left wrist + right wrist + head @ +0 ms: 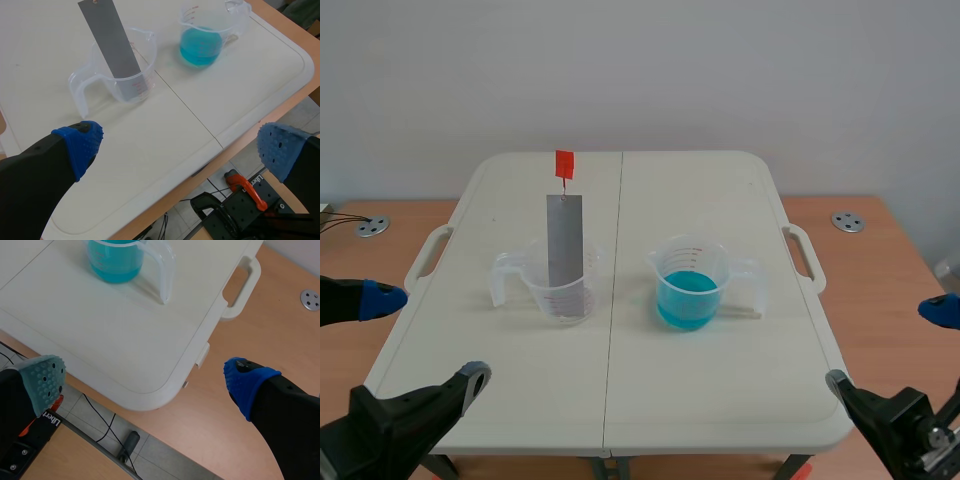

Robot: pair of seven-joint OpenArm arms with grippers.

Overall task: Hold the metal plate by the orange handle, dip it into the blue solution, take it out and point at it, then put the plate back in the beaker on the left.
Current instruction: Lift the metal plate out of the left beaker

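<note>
Grippers, two: left gripper (180, 147) and right gripper (145, 380), both spread, empty, low at the table's (720, 400) near edge. Metal plate (564, 240), one: leaning in the left beaker (560, 295), orange handle (564, 163) topmost. Beakers, two; right beaker (689, 262) holds blue solution (688, 300). Step: grasp pending; next likely needs pinching the handle.

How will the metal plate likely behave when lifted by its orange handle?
Probably stiff: the metal plate stands straight, leaning in the left beaker. The orange handle joins it by a thin link, so it may swing.
</note>
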